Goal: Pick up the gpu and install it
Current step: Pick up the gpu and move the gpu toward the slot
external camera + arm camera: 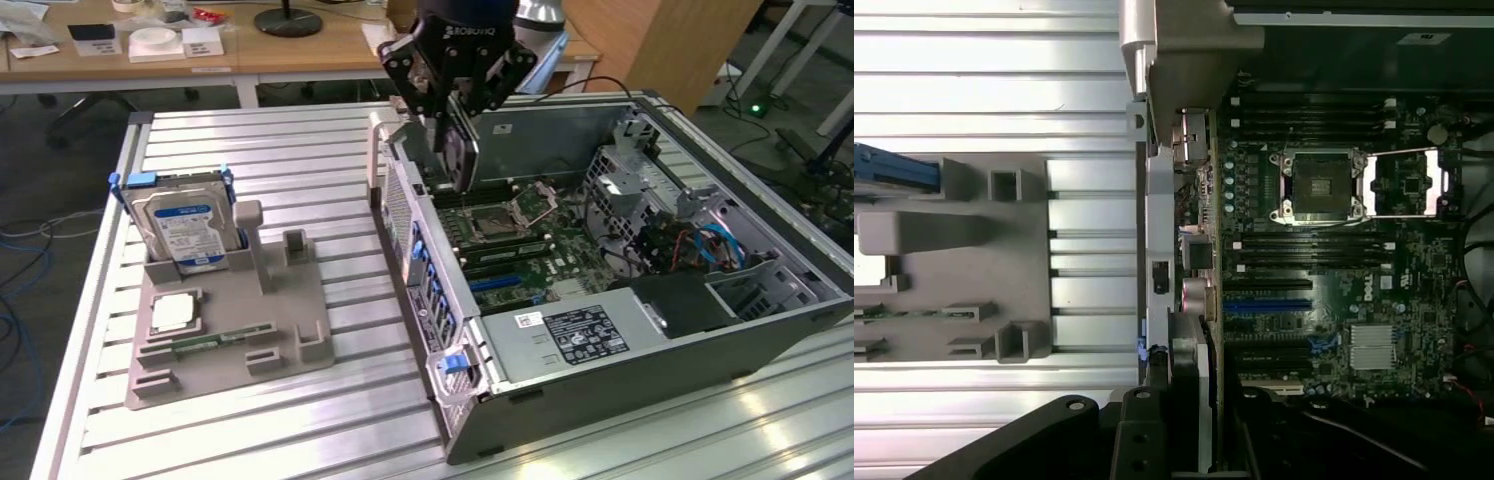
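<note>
The pincer point(451, 108) is pinching the gpu point(459, 155) by its top edge. The card hangs upright in the upper middle of the frame, over the open computer case point(747, 330). Probably fairly heavy and sturdy (shroud and fan cooler), but I'd still grip edges only.

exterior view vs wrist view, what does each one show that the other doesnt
Exterior view: the gripper from outside, holding the gpu upright over the open computer case; the hard drive with its labelled face, standing in the grey holder; the power supply.
Wrist view: a straight-down close look at the motherboard with its silver heatsink, and the card seen edge-on.
Both: the gpu, the motherboard, the open CPU socket, the grey holder and the case.
</note>
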